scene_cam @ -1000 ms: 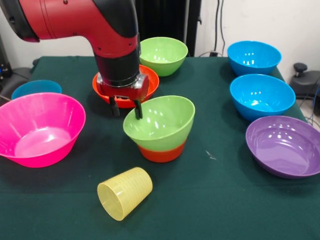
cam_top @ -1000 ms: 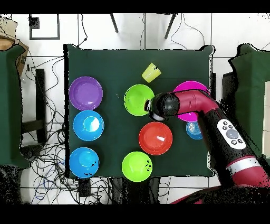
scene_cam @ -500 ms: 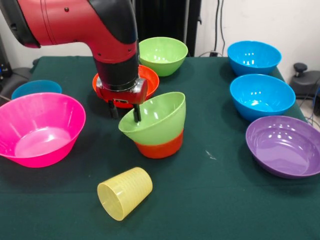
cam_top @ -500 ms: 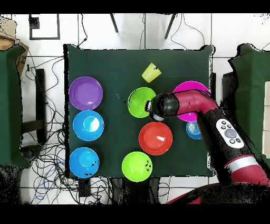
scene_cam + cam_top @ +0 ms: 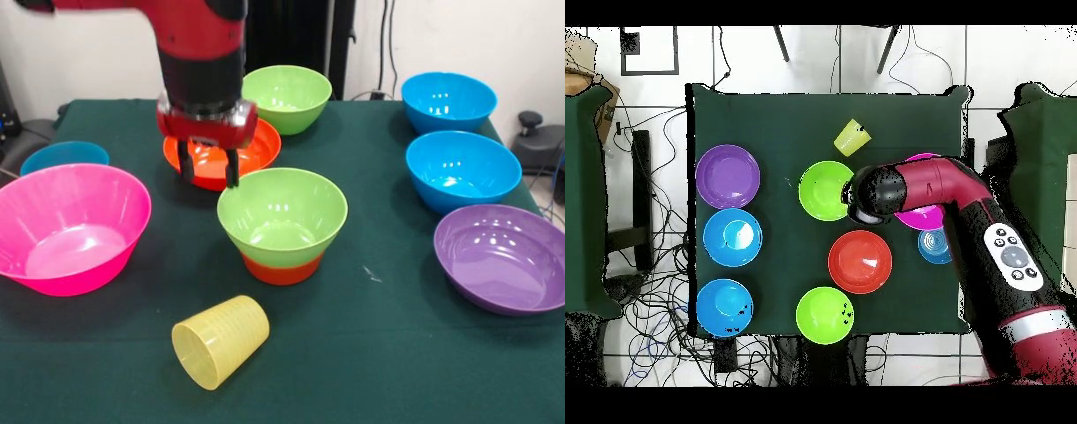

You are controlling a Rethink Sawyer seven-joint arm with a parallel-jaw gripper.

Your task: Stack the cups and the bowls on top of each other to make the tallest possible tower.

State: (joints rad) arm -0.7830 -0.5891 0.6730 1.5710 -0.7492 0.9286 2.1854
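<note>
Taking the small stack at the middle of the desk (image 5: 371,353) as our landmark, we start nearest the camera: the pale-yellow cup (image 5: 220,341) lies on its side just in front of the stack, mouth turned toward us, free to roll. The stack itself is a lime green bowl (image 5: 282,215) sitting level in a small orange bowl (image 5: 281,268), which is all the tower amounts to so far. To one side of it rests the big pink bowl (image 5: 71,227), with a blue bowl (image 5: 64,156) peeking out behind that; to the other side lie the purple bowl (image 5: 503,257) and, farther back, two more blue bowls (image 5: 462,169) (image 5: 448,100). At the left edge of the stack hangs the claw (image 5: 207,168), fingers parted and empty, in front of the wide orange bowl (image 5: 225,157); beyond that sits a second lime green bowl (image 5: 287,97). We judge the risks as these: the orange base is narrow (narrower than the green bowl it carries), so a heavy flaring bowl set off-centre could tip the stack; a pinch on a glossy rim may slip; and a low sweep of the arm could clip the green bowl's rim or send the cup rolling.
</note>
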